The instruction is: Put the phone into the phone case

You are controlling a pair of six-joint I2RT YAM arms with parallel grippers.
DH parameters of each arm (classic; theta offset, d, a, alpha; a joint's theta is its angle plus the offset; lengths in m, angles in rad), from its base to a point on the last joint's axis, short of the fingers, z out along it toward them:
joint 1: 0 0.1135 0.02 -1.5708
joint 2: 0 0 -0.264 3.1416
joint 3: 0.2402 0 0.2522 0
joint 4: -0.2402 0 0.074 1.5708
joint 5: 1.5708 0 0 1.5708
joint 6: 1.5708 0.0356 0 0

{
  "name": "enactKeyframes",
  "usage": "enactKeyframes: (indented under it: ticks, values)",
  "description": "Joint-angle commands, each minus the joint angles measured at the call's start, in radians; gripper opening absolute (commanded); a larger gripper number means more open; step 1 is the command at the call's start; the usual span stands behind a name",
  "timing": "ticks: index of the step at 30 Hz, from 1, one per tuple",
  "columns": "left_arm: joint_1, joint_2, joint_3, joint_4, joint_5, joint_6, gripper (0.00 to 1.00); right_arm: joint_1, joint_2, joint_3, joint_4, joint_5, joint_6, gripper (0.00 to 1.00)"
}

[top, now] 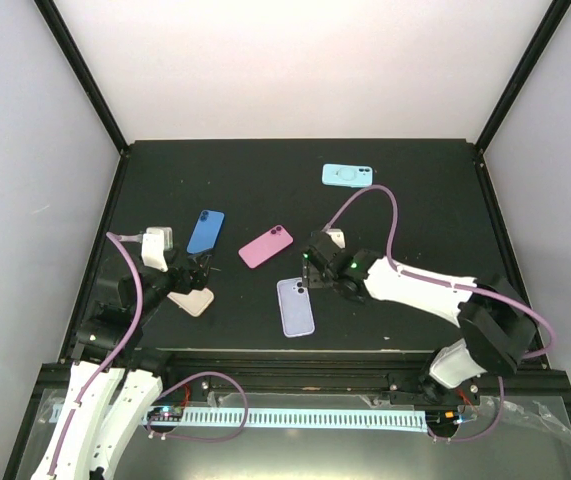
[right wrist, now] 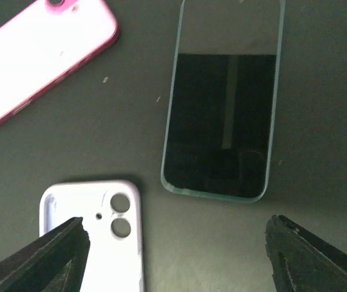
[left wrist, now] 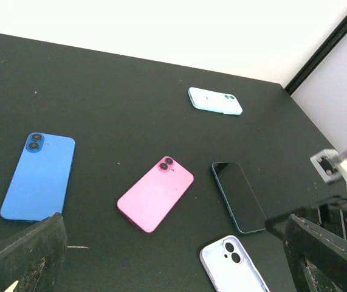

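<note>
A dark-screened phone with a teal edge lies face up on the black table, also seen in the left wrist view. Just below and left of it lies an empty lavender phone case, inside up, with its camera cutouts showing. My right gripper hovers open just short of the phone's near end, nothing between its fingers; from the top camera it hides most of that phone. My left gripper stands wide open and empty at the left.
A pink phone and a blue phone lie face down mid-table. A light blue phone or case rests near the back. A beige case lies under the left arm. Black frame rails edge the table.
</note>
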State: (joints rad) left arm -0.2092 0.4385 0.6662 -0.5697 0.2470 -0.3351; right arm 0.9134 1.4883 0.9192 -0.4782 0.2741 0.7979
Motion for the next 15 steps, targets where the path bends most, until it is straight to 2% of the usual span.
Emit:
enactKeyframes:
  ticks: [1, 9, 15]
  values:
    - [-0.002, -0.007, 0.013, 0.004, -0.009, 0.007, 0.99, -0.056, 0.067, 0.07, -0.008, 0.084, -0.059, 0.81]
    - [-0.002, -0.007, 0.013, 0.006, -0.003, 0.007, 0.99, -0.155, 0.196, 0.148, 0.054, 0.027, -0.116, 0.81]
    - [-0.002, -0.01, 0.012, 0.009, -0.001, 0.007, 0.99, -0.173, 0.284, 0.199, 0.069, -0.025, -0.141, 0.81]
